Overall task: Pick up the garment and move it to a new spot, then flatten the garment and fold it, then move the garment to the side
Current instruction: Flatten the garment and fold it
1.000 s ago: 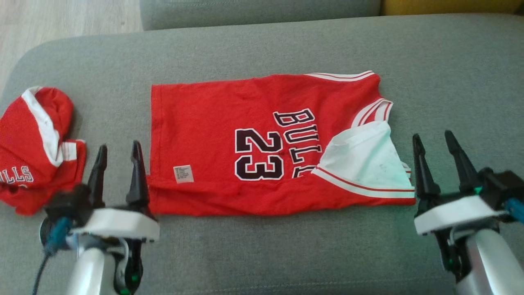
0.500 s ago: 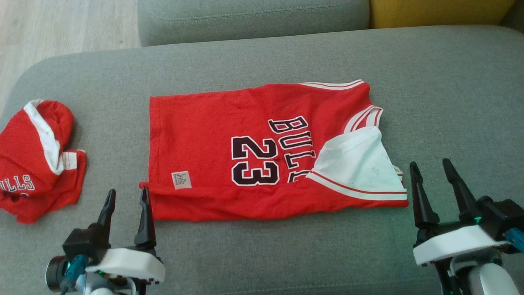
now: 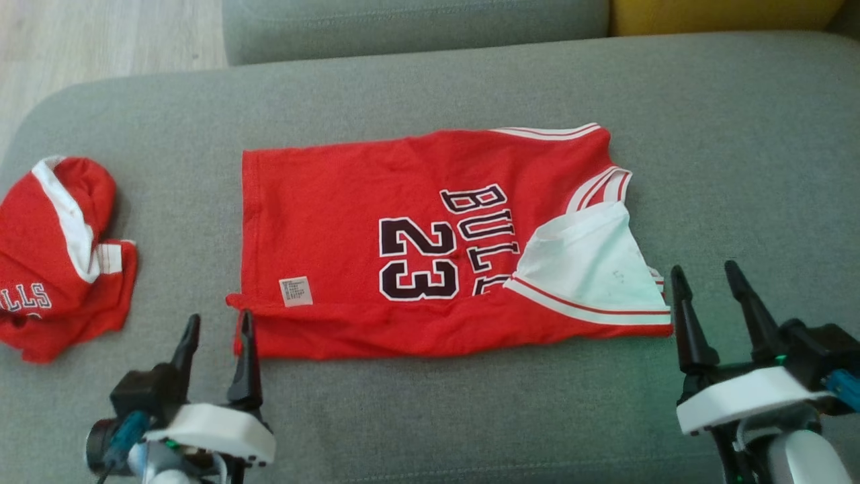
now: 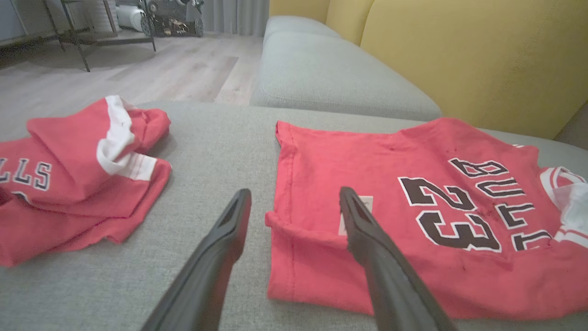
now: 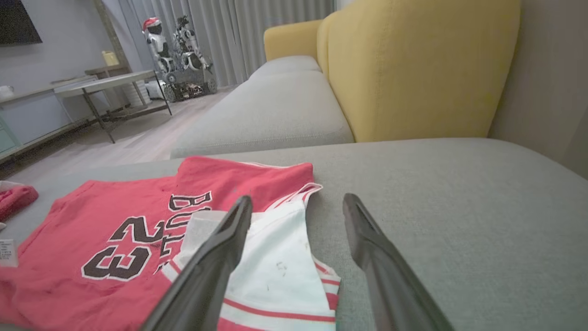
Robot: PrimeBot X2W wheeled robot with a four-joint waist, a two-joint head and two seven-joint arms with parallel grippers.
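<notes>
**Both arms backed off the jersey; jaws apart, nothing held**

Change over the last second: the left gripper (image 3: 220, 316) has drawn back toward the robot. A second ago its fingertips stood level with the jersey's label (image 3: 295, 291), beside the hem. Now they sit just short of the near-left corner. The right gripper (image 3: 702, 267) has pulled back likewise, from level with the white turned-over panel (image 3: 591, 262) to a spot just off the near-right corner. The head camera has shifted a little, so the small drift of the cloth in the picture is not counted as motion of the cloth.

Jaws: apart on both arms, with nothing between them. In the left wrist view the fingers straddle the hem corner from above. I cannot tell whether they touch the fabric.

Position of the jersey (image 3: 403, 202): flat on the grey sofa cushion (image 3: 470, 87), roughly central, hem toward the robot's left and neck toward its right. The near long edge is turned up over itself as a narrow strip (image 3: 403, 336). A small tab of that strip pokes out past the hem line at the near-left corner. One shoulder is folded over, white lining up.

A second red garment (image 3: 54, 269) lies crumpled well to the left, apart from the jersey.

Reading: the cloth has been let go and stays put, so relocation and flattening look done. The fold looks only partial, being a shallow strip and not a half. I expect a fresh grasp at the two near corners.
</notes>
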